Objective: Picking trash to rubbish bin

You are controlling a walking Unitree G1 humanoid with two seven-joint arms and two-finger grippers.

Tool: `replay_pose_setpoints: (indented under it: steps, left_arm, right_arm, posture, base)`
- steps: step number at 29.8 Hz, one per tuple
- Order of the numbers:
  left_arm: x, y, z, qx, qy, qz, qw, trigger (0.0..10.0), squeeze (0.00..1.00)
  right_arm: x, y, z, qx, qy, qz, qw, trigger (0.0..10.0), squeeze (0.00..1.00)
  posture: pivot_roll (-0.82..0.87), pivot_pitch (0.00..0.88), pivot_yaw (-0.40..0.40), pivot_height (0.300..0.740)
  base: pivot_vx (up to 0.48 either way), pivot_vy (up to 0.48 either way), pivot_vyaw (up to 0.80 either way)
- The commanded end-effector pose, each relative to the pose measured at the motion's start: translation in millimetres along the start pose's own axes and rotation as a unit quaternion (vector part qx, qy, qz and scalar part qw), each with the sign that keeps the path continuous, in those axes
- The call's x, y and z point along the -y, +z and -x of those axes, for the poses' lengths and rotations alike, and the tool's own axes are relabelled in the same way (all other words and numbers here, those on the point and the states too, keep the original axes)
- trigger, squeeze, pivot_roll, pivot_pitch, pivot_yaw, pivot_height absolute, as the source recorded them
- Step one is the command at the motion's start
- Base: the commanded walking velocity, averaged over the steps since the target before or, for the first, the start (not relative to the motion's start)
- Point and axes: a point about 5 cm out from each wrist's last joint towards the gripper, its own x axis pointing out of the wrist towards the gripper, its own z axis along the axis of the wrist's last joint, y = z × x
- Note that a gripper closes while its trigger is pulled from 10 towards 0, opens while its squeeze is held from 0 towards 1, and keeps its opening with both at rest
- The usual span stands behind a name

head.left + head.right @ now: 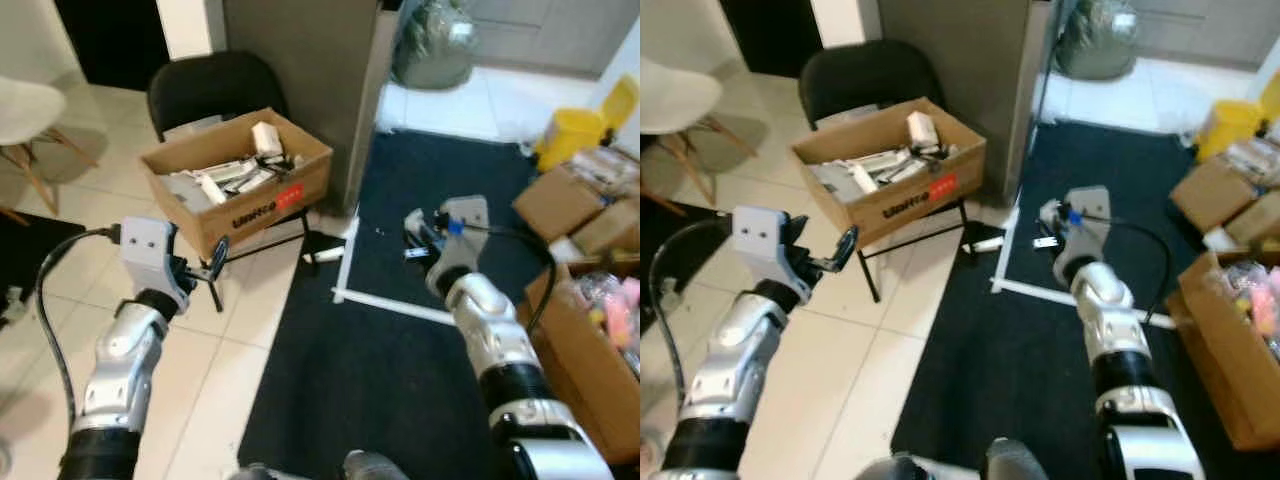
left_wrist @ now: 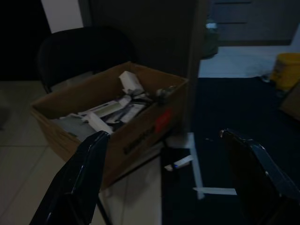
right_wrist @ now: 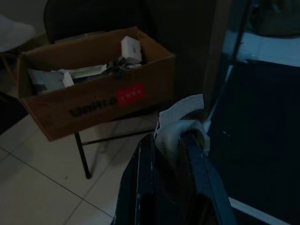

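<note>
The right gripper [image 3: 171, 150] pinches a crumpled paper scrap [image 3: 180, 119] — its long axis upright, pointing beyond the fingertips; the left gripper [image 2: 164, 159] gapes wide.

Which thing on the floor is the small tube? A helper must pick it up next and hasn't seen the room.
Find the black chair carrying the open cardboard box. On the floor just right of it, at the dark carpet's edge, lies the tube, white and short. The long white strip nearby is flat and much longer.
</note>
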Motion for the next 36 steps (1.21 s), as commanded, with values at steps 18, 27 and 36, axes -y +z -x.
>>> replay_pose_setpoints:
  steps: [18, 27, 36]
  left_arm:
    - [2.5, -1.3, 0.3, -0.002, -0.006, -0.002, 1.000, 10.0, 0.00]
    - [2.4, -1.9, 0.4, -0.003, -0.004, -0.001, 1.000, 10.0, 0.00]
    - [1.2, -1.5, -0.4, -0.003, 0.002, 0.003, 1.000, 10.0, 0.00]
  right_arm:
    - [0.4, -0.5, 1.1, -0.001, 0.006, 0.011, 1.000, 10.0, 0.00]
    - [0.4, -0.6, 1.2, -0.001, 0.007, 0.013, 1.000, 10.0, 0.00]
    - [1.0, 0.3, 0.9, 0.000, 0.006, 0.013, 1.000, 10.0, 0.00]
  posture:
    - [-0.09, 0.000, 0.041, 0.740]
    - [-0.09, 0.000, 0.040, 0.740]
    - [-0.09, 0.000, 0.039, 0.740]
  base:
    - [0.480, 0.000, 0.00]
    - [0.471, 0.000, 0.00]
    - [0.197, 0.000, 0.00]
